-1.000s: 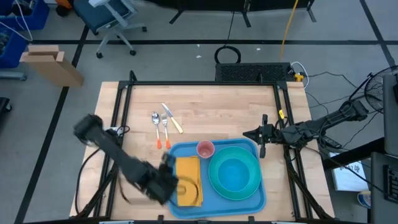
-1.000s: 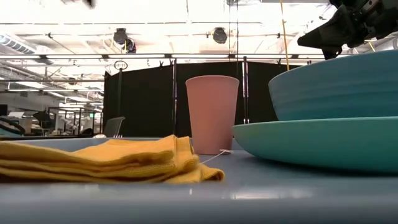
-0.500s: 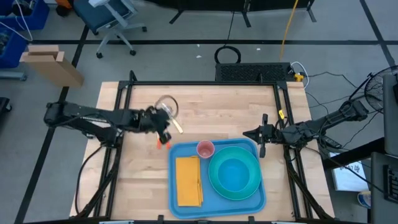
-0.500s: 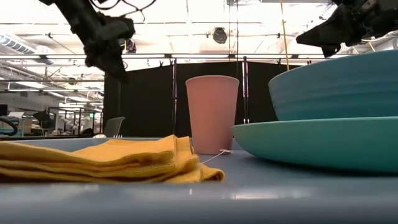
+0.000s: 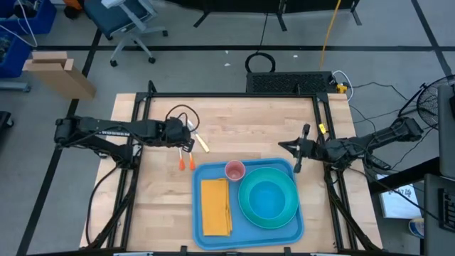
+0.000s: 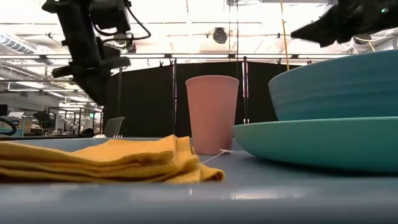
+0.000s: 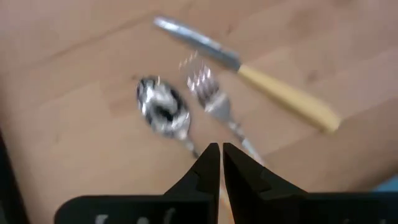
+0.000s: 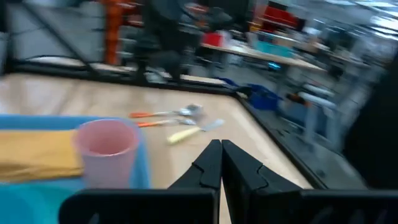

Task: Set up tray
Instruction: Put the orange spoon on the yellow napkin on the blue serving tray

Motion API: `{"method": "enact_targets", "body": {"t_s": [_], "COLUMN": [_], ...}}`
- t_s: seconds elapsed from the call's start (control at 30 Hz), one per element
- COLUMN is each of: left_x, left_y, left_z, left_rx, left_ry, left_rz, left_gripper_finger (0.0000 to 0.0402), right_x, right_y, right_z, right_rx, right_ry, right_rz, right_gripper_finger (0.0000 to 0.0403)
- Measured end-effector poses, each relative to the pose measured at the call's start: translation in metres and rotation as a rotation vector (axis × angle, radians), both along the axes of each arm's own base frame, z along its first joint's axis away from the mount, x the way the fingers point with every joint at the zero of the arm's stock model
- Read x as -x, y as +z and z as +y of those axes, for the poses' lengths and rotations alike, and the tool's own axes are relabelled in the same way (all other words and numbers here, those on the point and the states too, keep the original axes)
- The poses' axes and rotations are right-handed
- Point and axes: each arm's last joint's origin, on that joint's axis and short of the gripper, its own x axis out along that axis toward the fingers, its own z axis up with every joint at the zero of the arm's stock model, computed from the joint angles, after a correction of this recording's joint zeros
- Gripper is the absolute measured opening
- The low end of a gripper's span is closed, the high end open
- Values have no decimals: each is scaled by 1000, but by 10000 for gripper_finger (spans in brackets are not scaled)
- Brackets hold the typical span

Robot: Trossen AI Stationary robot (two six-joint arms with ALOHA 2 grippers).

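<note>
- At the frame's left centre, the left tool (image 5: 186,135) hovers closed and empty over the spoon (image 7: 163,111) and fork (image 7: 209,94).
- Right of the tray (image 5: 201,181), the right tool (image 5: 297,150) waits closed, empty.

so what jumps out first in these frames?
The blue tray at the table's near edge, already holding a teal bowl on a plate, a pink cup and a yellow napkin. Next, the left end effector, fingers shut, over the spoon, fork and knife on bare wood beyond the tray. The right end effector waits shut at the tray's far right corner.
</note>
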Motion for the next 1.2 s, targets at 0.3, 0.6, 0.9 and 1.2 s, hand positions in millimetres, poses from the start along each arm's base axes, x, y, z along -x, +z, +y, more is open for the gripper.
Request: {"method": "enact_targets", "body": {"t_s": [0.3, 0.6, 0.9, 1.2], "left_x": [2, -5, -16, -9], "left_y": [-30, -29, -47, -56], "left_z": [-16, -13, -13, 4], "left_rx": [-15, 34, 147, 197], "left_ry": [-7, -28, 78, 278], "left_rz": [84, 9, 18, 94], "left_gripper_finger": [22, 19, 28, 211], "right_x": [37, 70, 65, 65], "right_y": [8, 8, 5, 6], "right_z": [-7, -13, -15, -15], "right_rx": [-35, -61, -60, -95], "right_ry": [175, 305, 200, 198], "right_rz": [-57, -144, -106, -120], "right_gripper_finger": [0, 0, 0, 0]}}
